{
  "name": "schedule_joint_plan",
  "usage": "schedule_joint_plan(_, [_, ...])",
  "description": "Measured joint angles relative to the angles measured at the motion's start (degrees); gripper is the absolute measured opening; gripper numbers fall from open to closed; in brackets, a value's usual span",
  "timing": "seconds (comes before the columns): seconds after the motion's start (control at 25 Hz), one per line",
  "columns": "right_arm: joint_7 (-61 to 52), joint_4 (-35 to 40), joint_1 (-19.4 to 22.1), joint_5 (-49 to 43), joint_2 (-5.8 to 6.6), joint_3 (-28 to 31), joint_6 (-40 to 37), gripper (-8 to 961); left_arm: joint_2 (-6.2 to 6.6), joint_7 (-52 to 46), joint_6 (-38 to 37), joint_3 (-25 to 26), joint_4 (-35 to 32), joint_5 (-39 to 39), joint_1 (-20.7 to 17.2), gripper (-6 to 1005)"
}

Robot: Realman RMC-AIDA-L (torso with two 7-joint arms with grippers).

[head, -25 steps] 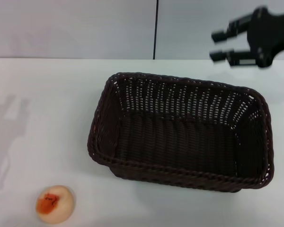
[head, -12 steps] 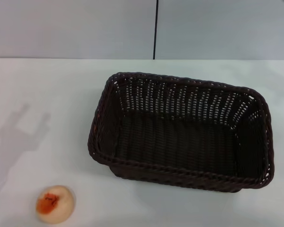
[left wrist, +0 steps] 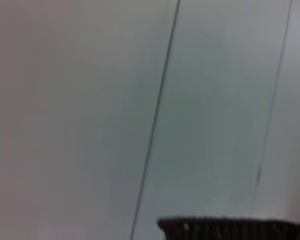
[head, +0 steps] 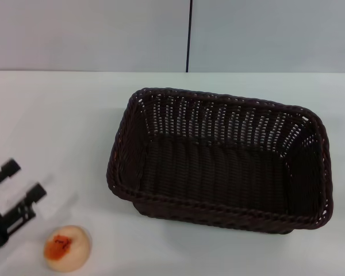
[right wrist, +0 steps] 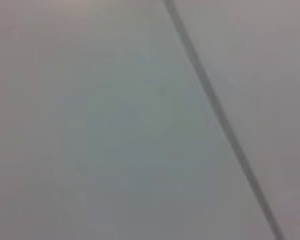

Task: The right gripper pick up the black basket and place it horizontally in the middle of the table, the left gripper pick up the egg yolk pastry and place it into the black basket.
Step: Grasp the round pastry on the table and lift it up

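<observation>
Basket sat lengthwise mid-desk, empty. Pastry lay at the near left edge, well apart from the basket. Left gripper hung just beside the pastry, fingers spread, nothing held. Right gripper out of view. Pastry probably light, soft, crumbly; best pinched gently across the sides, not the orange top. Little margin toward the near edge; open desk between pastry and basket.
</observation>
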State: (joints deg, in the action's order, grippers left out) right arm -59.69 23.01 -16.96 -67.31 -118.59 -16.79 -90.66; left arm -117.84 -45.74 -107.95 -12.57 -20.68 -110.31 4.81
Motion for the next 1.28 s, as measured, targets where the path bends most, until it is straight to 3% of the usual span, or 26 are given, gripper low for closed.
schedule_joint_plan(0.28, [1.9,-3.4,0.7,0.2,-0.01,4.1,2.6,395,0.20,1.9,2.0,-5.8,-0.7,-2.2,-2.2,727])
schedule_joint_plan(0.56, [2.1,-4.9,-0.1,0.3,0.05,4.8,3.4,395,0.02,2.0,5.0,-6.1,-0.3,-7.2,-2.5,726])
schedule_joint_plan(1.28, [2.2,-5.9,-1.0,-0.2,0.03,4.1,4.3,395,-0.02,2.7,8.4,-6.2,0.5,-11.2,-2.6,724])
